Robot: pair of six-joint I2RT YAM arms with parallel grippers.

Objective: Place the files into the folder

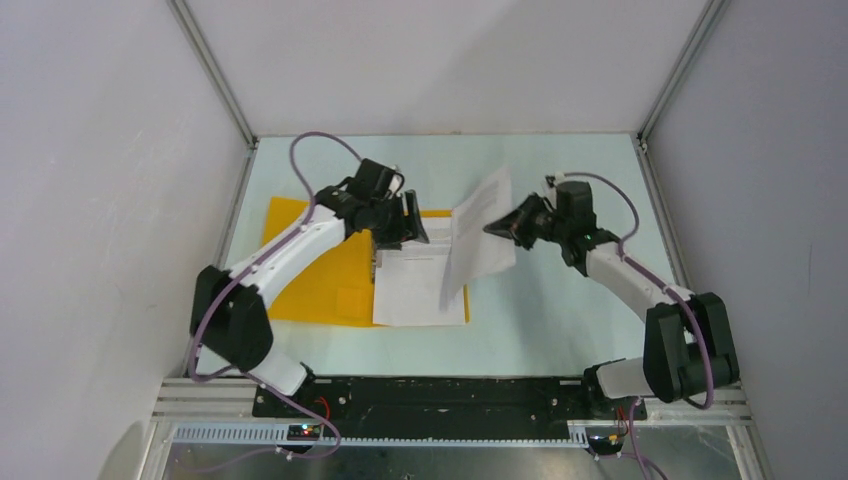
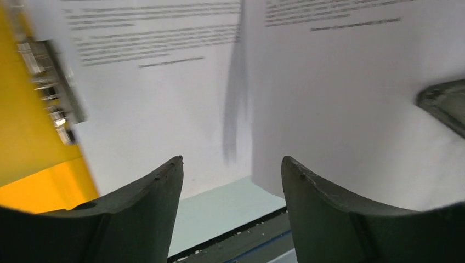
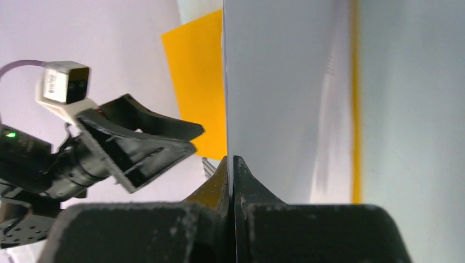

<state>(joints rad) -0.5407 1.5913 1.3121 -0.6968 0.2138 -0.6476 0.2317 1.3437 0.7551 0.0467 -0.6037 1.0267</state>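
— Pinching a lifted sheet (image 1: pixel 475 240) by its edge, the right gripper (image 1: pixel 492 228) has its jaws shut tight on the paper. In its own camera that sheet stands edge-on and hides most of the open folder (image 1: pixel 320 290).
— And the left gripper (image 1: pixel 403 224)?
— Fingers spread, holding nothing, over the white pages beside the blurred metal clip (image 2: pixel 52 82). The other files (image 1: pixel 420 285) lie flat on the folder's right half, possibly overhanging its near edge. Bare table (image 1: pixel 560 320) lies to their right.

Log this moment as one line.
right gripper: shut on raised sheet | left gripper: open, empty, over folder | other sheets: flat on open folder, beside clip
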